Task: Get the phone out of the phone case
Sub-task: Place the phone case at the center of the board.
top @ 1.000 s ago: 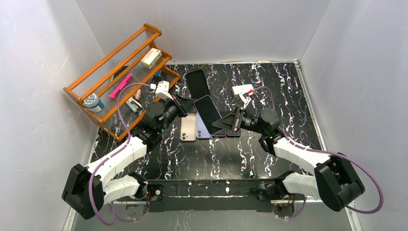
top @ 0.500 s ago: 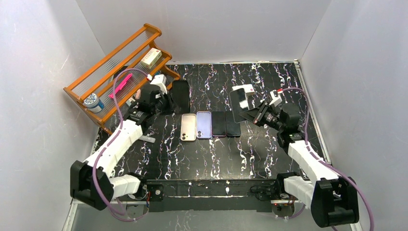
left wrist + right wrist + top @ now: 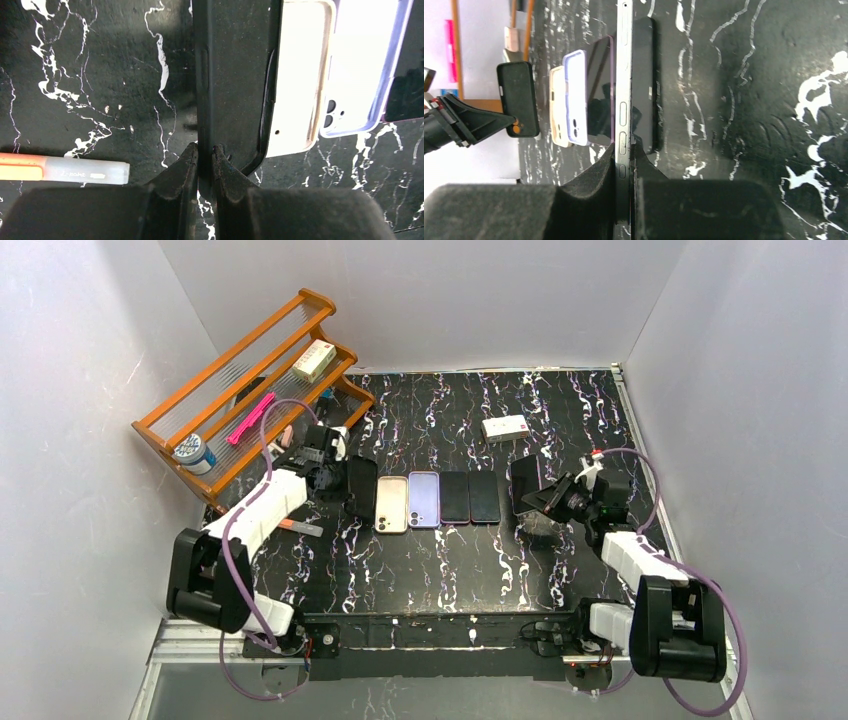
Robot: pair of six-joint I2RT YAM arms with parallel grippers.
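Lowered and spread apart since before: left hand (image 3: pixel 205 152) clenched on black case (image 3: pixel 361 487), right hand (image 3: pixel 624 150) grasping phone (image 3: pixel 524 485), over white-veined black tabletop (image 3: pixel 440 565); fingers hide their near edges.

Left arm (image 3: pixel 262 508): stretching forward, left gripper (image 3: pixel 343 483) pinching tight, pointing right. Right arm (image 3: pixel 632 552): folding low, right gripper (image 3: pixel 537 502) pinching tight, pointing left.

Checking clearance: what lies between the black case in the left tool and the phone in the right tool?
Between black case and held phone, four lie on the table: beige phone case, lavender phone case, two dark phones, per the top view.
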